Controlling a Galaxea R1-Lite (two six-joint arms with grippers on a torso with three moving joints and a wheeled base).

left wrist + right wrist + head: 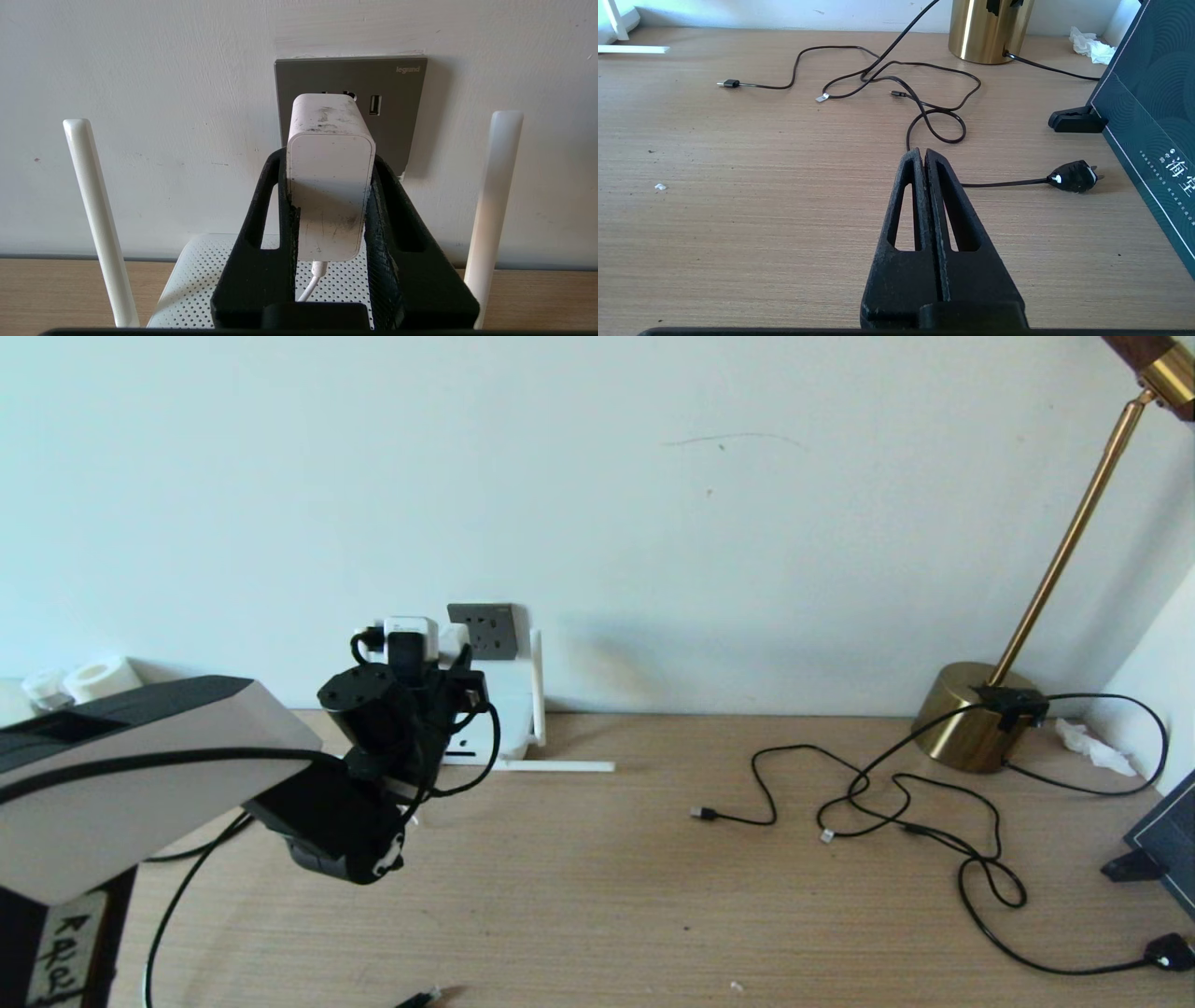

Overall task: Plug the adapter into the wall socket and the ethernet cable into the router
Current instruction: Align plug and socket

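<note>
My left gripper (329, 156) (455, 651) is shut on the white adapter (329, 186) (456, 637) and holds it up at the dark grey wall socket (402, 121) (487, 630). The adapter's front end is still short of the plate; its pins are hidden. Its thin white cord (310, 284) hangs between the fingers. Below sits the white perforated router (196, 280) (512, 705), with antennas (100, 219) upright on both sides. A black boxy connector (417, 1000), probably the ethernet cable's end, lies at the table's near edge. My right gripper (923, 151) is shut and empty above the table.
One router antenna (560, 766) lies flat on the table. Thin black cords (887, 803) with a USB plug (702, 814) loop from the brass lamp base (971, 714). A black mains plug (1073, 176) and a dark green board (1153, 107) are on the right. White rolls (98, 679) stand far left.
</note>
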